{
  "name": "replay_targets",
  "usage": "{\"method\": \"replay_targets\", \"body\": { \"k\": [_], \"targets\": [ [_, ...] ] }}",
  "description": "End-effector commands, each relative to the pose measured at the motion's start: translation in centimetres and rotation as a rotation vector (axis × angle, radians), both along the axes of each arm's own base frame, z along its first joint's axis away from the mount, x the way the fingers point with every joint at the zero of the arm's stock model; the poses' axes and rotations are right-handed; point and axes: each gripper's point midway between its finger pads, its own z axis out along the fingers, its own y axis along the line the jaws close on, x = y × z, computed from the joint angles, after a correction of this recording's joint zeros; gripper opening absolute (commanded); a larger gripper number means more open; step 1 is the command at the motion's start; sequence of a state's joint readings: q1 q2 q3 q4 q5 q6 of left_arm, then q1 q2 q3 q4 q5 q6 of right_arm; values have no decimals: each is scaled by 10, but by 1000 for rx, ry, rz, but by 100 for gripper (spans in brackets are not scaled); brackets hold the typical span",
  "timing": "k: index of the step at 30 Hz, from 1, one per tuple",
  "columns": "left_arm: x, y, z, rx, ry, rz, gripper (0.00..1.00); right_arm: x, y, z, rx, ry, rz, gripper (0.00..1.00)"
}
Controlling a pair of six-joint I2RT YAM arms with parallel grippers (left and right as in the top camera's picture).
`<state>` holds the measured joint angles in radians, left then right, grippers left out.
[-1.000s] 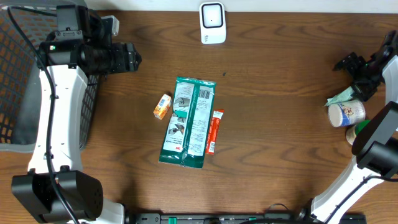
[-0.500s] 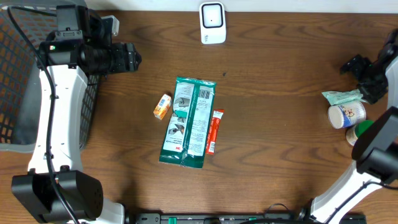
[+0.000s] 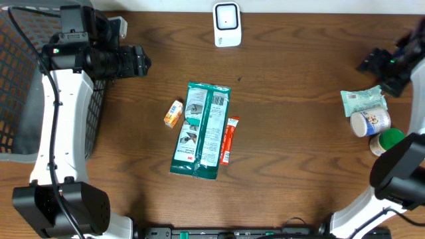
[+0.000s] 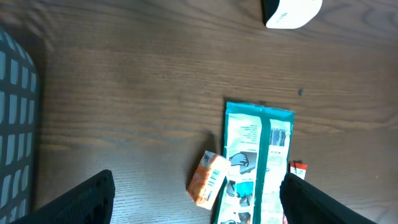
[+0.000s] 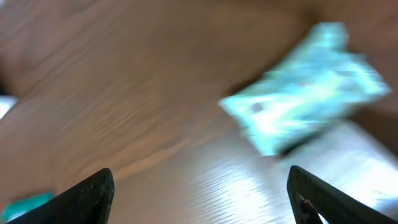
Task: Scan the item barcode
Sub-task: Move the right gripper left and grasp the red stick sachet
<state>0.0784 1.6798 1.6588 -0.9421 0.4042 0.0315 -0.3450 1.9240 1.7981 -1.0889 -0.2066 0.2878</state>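
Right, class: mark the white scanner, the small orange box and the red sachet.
white scanner [image 3: 227,24], overhead view, middle of its face.
small orange box [image 3: 173,113], overhead view, centre of its top.
red sachet [image 3: 229,140], overhead view, middle of its length.

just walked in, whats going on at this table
Nothing is held right now. The left gripper hangs open by the basket; the green package, orange box and red sachet lie mid-table. The right gripper, also open, hovers near a small teal packet beside the cup at the right edge. The white scanner sits at the far edge; nothing is at it yet.
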Motion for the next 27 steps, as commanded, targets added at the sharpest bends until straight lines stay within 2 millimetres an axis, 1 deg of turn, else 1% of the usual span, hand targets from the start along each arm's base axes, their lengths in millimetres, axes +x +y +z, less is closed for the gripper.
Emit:
{"method": "replay_targets", "body": {
  "k": [1,3,5,10,12,14,18,19,22,23,24,27],
  "targets": [
    [-1,3,-1,16,-1,-6,81,10,76,44,86,-138,248,84],
    [-1,3,-1,16,-1,-6,81,8,108,44,112,-124,318,84],
    [-1,3,-1,16,-1,-6,81,3,142,38,127,-91,393,88],
    [-1,3,-1,16,-1,-6,81,-14,213,17,122,-12,554,98],
    [-1,3,-1,16,-1,-6,81,-25,241,7,137,29,596,99],
    [-1,3,-1,16,-1,-6,81,-35,259,0,151,63,607,99],
    [-1,3,-1,16,-1,-6,81,-63,298,-26,160,134,680,99],
    [-1,3,-1,16,-1,-6,82,-68,305,-34,156,144,690,99],
    [-1,3,-1,16,-1,-6,81,-83,314,-67,89,200,609,99],
    [-1,3,-1,16,-1,-6,81,-88,315,-81,49,216,575,97],
    [-1,3,-1,15,-1,-6,81,-92,315,-88,29,223,558,96],
    [-7,0,-3,0,27,-13,81,-105,325,-112,-24,221,541,87]
  ]
}}
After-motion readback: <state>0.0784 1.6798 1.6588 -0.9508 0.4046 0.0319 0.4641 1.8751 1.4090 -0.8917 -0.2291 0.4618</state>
